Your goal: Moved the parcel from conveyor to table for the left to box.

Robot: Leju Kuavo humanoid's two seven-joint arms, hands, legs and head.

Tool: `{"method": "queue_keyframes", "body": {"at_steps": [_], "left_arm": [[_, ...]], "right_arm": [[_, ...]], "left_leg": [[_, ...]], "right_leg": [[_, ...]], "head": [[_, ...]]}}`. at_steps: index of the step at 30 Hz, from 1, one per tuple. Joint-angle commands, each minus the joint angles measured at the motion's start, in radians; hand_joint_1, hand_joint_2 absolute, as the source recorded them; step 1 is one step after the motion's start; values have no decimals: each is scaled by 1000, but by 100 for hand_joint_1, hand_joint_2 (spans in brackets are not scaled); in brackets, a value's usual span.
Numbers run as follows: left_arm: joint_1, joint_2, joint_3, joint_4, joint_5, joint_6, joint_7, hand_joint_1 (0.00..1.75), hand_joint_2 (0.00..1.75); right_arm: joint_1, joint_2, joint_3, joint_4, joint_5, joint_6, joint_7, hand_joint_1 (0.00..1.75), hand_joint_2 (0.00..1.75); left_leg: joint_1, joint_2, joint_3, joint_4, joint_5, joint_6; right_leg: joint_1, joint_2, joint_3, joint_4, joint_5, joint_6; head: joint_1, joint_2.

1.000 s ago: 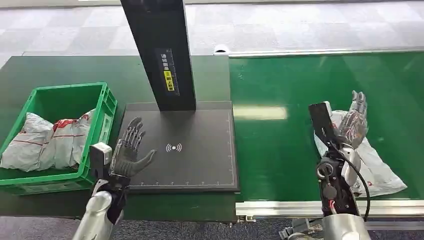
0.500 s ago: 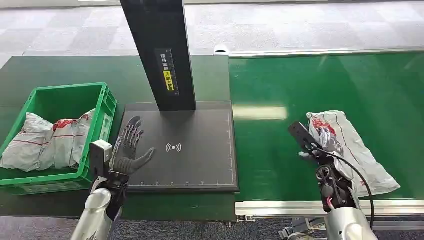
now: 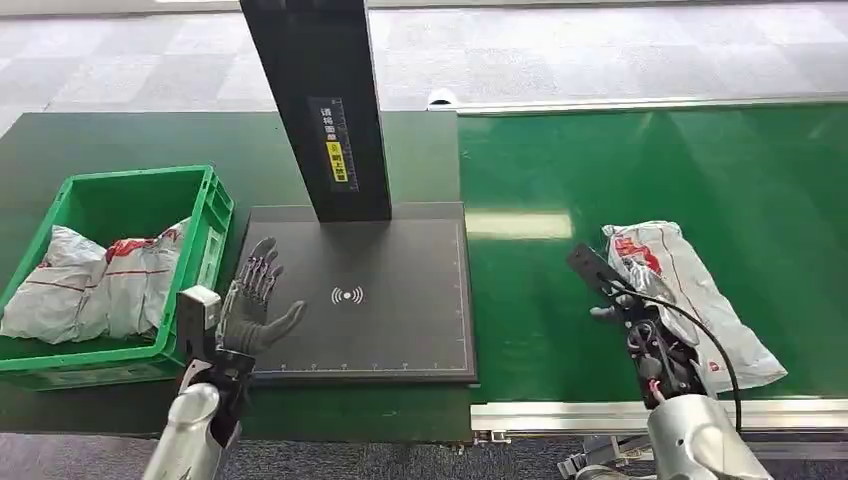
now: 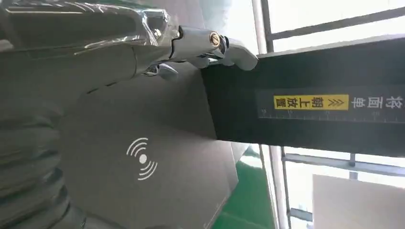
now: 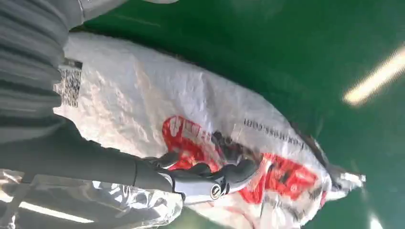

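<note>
Head view: the right hand [image 3: 632, 300] has dropped from raised and spread over the parcel [image 3: 690, 300] a second ago to low against its near edge. The parcel, a white bag with red print, lies flat on the green conveyor [image 3: 560, 170] and has drifted slightly toward the table side since half a second ago. The left hand [image 3: 255, 300] holds nothing, fingers spread, waiting at the near left corner of the dark scan pad [image 3: 400, 340], as before. The green crate [image 3: 205, 215] to its left already holds bagged parcels.

Left wrist view: the fingers [image 4: 210, 45] are extended and apart, with nothing between them, above the scan pad [image 4: 143, 160] and near the black post [image 4: 305, 95].

Right wrist view: the right hand's fingers [image 5: 210, 179] are extended over the parcel [image 5: 153, 105], resting on its red-printed face. Whether they have a real hold yet, I cannot tell.

Judgement: the reach is complete and the grasp is starting. The parcel is not yet lifted, and the transfer to the table is still to come.
</note>
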Motion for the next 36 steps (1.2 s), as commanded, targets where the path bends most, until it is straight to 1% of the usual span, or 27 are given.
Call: {"method": "queue_keyframes", "body": {"at_steps": [1,2,3,4,5,6,8,10,12,15,16,17,18,19,21,22,23,24,25,29,30,31,32,33,34,36], "left_arm": [[108,-12,46,-131,10,0,18,0,175],[89,-12,44,-109,9,1,19,0,175],[71,-11,43,-93,9,3,19,0,175],[63,-10,42,-83,9,4,18,0,175],[54,-10,41,-73,8,5,18,0,175],[52,-10,41,-70,8,5,18,0,175],[46,-10,39,-65,8,5,18,0,175],[34,-8,36,-48,7,2,19,0,175],[10,-9,31,-20,3,0,17,0,175],[4,-10,31,-8,3,2,17,0,175],[4,-10,31,-8,3,2,17,0,175],[4,-10,31,-8,3,2,17,0,175],[-7,-7,28,7,0,-1,14,0,175],[-19,-5,26,23,-1,-3,13,0,175],[-34,-3,26,35,-1,-3,11,0,175],[-43,-1,22,45,-1,-4,10,0,175],[-50,0,18,54,-1,-6,10,0,175],[-52,-1,18,57,-1,-5,10,0,175],[-52,-2,18,60,0,-4,9,0,175],[-40,-2,19,47,1,-2,8,0,175],[-40,-2,19,47,1,-2,8,0,175],[-40,-2,19,47,1,-2,8,0,175],[-40,-2,19,47,1,-2,8,0,175],[-43,-2,17,50,1,-3,8,0,175],[-48,-2,15,57,1,-3,8,0,175],[-57,-1,13,68,1,-3,9,0,175]], "right_arm": [[-28,47,-53,-128,-46,-281,-82,0,175],[-24,39,-39,-128,-26,-239,-66,0,175],[-25,39,-52,-120,-44,-216,-76,0,175],[-26,37,-53,-114,-46,-219,-83,0,175],[-30,38,-61,-100,-54,-239,-93,0,175],[-33,38,-70,-93,-62,-238,-87,0,175],[-39,36,-66,-76,-58,-227,-87,0,175],[-50,30,-51,-38,-42,-167,-71,0,175],[-60,25,-33,17,-14,-68,-22,0,175],[-63,22,-32,25,-12,-62,-22,0,175],[-63,22,-32,25,-12,-62,-22,0,175],[-63,22,-32,25,-12,-62,-22,0,175],[-74,14,-20,55,2,-1,-8,0,175],[-78,11,-31,70,-9,26,-10,0,175],[-80,-2,-56,93,-28,35,1,0,175],[-85,-12,-64,117,-34,77,8,0,175],[-83,-17,-66,126,-35,96,6,0,175],[-80,-18,-67,129,-35,99,4,0,175],[-80,-15,-74,125,-42,84,-1,0,175],[-86,-8,-75,126,-42,84,0,0,175],[-86,-8,-75,126,-42,84,0,0,175],[-86,-8,-75,126,-42,84,0,0,175],[-86,-8,-75,126,-42,84,0,0,175],[-87,-9,-72,131,-40,98,3,0,175],[-90,-13,-69,142,-38,135,16,0,175],[-86,-15,-74,144,-44,156,15,0,175]], "left_leg": [[-1,7,3,-1,-2,0],[-1,5,4,-1,-3,0],[0,2,2,-1,-1,0],[0,0,4,-1,-1,0],[0,-1,2,-1,0,0],[-1,-1,4,-1,0,0],[-1,-1,1,0,0,0],[0,0,1,0,0,0],[-1,0,2,-1,0,0],[-1,-1,5,-2,0,0],[-1,-1,2,-1,0,0],[-1,0,4,-2,0,0],[-1,0,4,-2,0,0],[0,0,3,-1,-1,0],[-1,-1,3,-1,0,0],[0,-2,3,-1,0,0],[-1,-2,3,-1,0,0],[-1,-2,2,-1,0,0],[-1,-4,3,-1,1,0],[-1,0,2,-1,0,0],[-1,2,6,-3,-1,0],[-1,0,3,-1,-1,0],[-1,0,5,-2,-1,0],[-1,0,4,-1,0,0],[-1,-1,3,-1,0,0],[-1,0,2,-1,0,0]], "right_leg": [[-1,5,0,1,-1,1],[-1,3,2,0,-2,1],[0,0,1,0,-1,1],[0,-3,3,-1,-2,1],[0,-3,2,0,-1,1],[0,-3,3,-1,-1,1],[-1,-2,1,0,-1,1],[0,-2,1,0,-1,1],[0,-2,2,-1,-1,1],[-1,-4,5,-1,-2,2],[0,-2,2,0,-1,1],[-1,-2,3,-1,-1,2],[-1,-2,3,-1,-1,2],[0,-2,2,-1,-1,1],[0,-3,3,-1,-1,2],[0,-4,3,-1,-1,2],[0,-4,3,-1,-1,2],[-1,-3,2,0,-1,1],[-1,-6,4,-1,-1,2],[-1,-1,1,0,-1,1],[-1,-1,5,-2,-1,2],[-1,-2,3,0,-1,1],[-1,-2,4,-1,-2,2],[-1,-2,3,0,-1,1],[0,-2,2,0,-1,1],[-1,-2,2,0,-1,1]], "head": [[0,0],[0,0],[0,0],[0,0],[0,0],[0,0],[0,0],[0,0],[0,0],[0,0],[0,0],[0,0],[0,0],[0,0],[0,0],[0,0],[0,0],[0,0],[0,0],[0,0],[0,0],[0,0],[0,0],[0,0],[0,0],[0,0]]}}
